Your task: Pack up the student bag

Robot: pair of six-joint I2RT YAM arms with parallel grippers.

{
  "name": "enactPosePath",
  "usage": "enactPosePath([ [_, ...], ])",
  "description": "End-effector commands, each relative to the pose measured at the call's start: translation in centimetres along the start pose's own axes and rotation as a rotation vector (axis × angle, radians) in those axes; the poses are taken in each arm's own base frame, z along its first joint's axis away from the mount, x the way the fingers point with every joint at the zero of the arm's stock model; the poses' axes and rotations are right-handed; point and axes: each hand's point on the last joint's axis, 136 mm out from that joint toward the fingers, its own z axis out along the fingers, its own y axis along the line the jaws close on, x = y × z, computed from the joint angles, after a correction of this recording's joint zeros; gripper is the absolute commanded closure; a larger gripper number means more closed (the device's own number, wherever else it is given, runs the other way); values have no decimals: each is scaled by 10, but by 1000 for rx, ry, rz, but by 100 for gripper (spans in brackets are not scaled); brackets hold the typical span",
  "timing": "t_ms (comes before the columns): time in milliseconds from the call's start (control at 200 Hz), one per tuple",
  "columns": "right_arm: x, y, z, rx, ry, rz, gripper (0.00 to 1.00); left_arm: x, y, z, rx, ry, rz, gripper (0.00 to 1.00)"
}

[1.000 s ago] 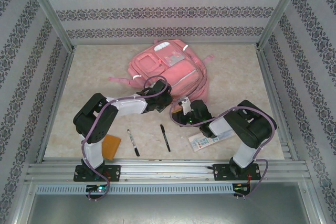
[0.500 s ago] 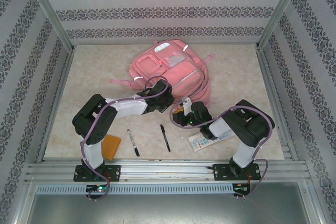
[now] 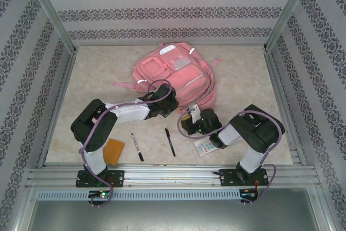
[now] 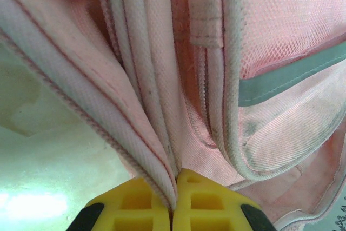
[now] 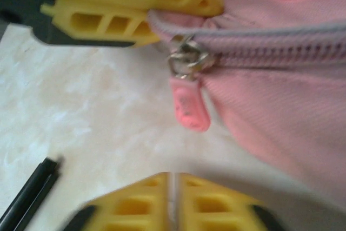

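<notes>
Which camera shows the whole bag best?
Top external: the whole bag lies in frame, pockets and straps included. Left wrist gives a close-up of piped edges pinched in the left gripper; right wrist gives its zipper and pull tab.

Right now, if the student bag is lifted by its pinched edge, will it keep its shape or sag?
Probably sag: where the left tool pinches the student bag, its fabric folds into soft pleats. It lies flat, so it seems lightly filled and should drag, not tip. The woven cloth likely resists slipping.
</notes>
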Motion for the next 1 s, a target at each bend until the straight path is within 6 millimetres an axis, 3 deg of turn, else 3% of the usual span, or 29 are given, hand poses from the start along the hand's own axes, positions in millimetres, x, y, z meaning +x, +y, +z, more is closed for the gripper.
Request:
enactPosePath([
  [0, -11, 12, -7, -56, -57, -69, 67, 10, -17, -8, 58, 21, 12, 100],
  [115, -14, 2, -8, 2, -72, -77, 59, 11, -17, -8, 64, 26, 1, 100],
  [245, -30, 0, -7, 36, -128, -67, 54, 13, -16, -6, 71, 36, -24, 100],
  [430, -51, -13, -5, 182, -195, -4, 52, 16, -15, -4, 73, 48, -35, 100],
  [690, -46, -17, -12, 413, -231, 36, 54, 18, -15, -3, 79, 58, -48, 100],
  [719, -57, -14, -11, 437, -260, 40, 54, 18, -15, -3, 78, 60, -48, 100],
  [894, -58, -25, -20, 553, -242, 74, 56, 19, -14, -2, 82, 66, -53, 100],
  [964, -58, -28, -21, 581, -222, 78, 61, 19, -13, -2, 84, 66, -60, 100],
  [994, -58, -29, -21, 585, -213, 77, 69, 20, -12, -1, 87, 67, -63, 100],
])
